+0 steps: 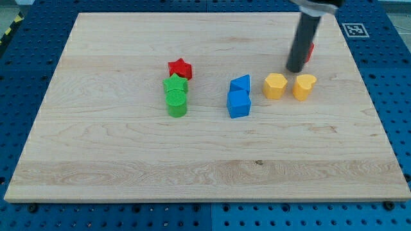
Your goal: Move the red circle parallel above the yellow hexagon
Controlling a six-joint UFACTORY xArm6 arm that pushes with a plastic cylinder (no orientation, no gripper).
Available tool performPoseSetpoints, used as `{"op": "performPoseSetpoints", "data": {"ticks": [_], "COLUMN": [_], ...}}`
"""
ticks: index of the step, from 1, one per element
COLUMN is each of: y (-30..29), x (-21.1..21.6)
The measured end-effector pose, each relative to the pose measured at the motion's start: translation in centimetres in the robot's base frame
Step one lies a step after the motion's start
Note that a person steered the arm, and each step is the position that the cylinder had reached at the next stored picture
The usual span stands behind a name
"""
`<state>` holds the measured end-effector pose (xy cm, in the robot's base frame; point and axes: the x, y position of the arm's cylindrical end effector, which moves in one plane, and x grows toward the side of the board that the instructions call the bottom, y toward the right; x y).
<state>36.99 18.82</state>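
Note:
The red circle [311,51] is mostly hidden behind my rod; only a red sliver shows at the rod's right side, near the view's top right. My tip [295,69] rests on the board just left of and below that sliver. The yellow hexagon [275,85] lies below and left of the tip. A yellow heart-shaped block [304,86] lies right beside the hexagon, below the tip.
A red star [180,68], a green star [175,84] and a green cylinder [177,102] are stacked in a column at centre left. Two blue blocks [240,84] [238,103] sit left of the hexagon. The wooden board [128,160] ends near the rod at the top.

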Motion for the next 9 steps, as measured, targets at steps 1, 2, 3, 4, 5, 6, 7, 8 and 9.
{"op": "performPoseSetpoints", "data": {"ticks": [1,2,3,4,5,6,7,8,9], "y": [4.3,6.4,6.1,4.8,1.3,-0.5,-0.6,-0.8,-0.8], "x": [0.0,-0.1,-3.7,-6.0,-5.1,-5.1,-5.1,-4.0,-3.3]}}
